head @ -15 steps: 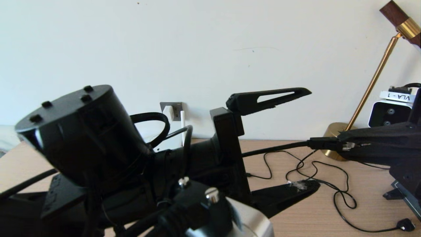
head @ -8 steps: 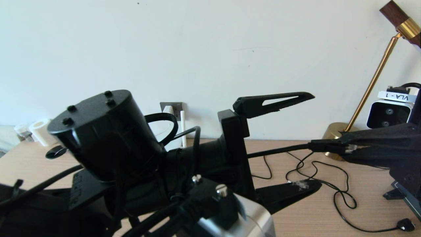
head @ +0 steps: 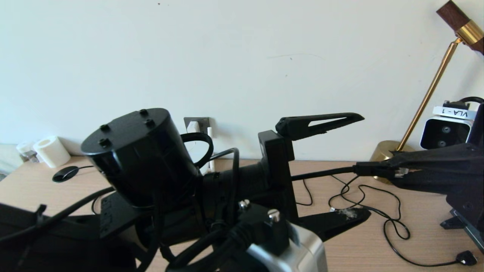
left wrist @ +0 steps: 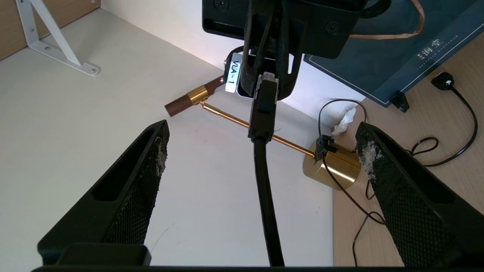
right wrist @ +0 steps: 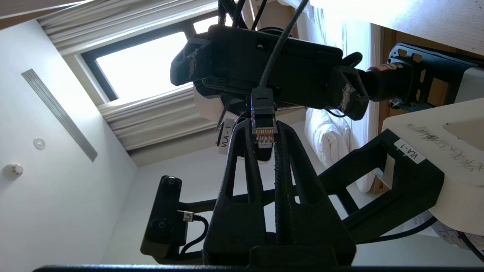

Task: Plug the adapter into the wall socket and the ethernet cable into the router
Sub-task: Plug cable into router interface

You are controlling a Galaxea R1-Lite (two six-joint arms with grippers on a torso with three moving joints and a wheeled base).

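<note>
My right gripper (right wrist: 264, 141) pinches the ethernet cable (head: 321, 173) by its clear plug, held above the desk. My left gripper (left wrist: 261, 151) is spread wide around the cord; close squarely on the boot.

A brass desk lamp (head: 423, 102) stands at the right of the frame, base on the wooden desk (head: 363, 241). A thin black cable (head: 393, 226) loops across the lower right. A white paper roll (head: 51, 151) sits at the left, a flat black disc (head: 65, 173) just beside it.
</note>
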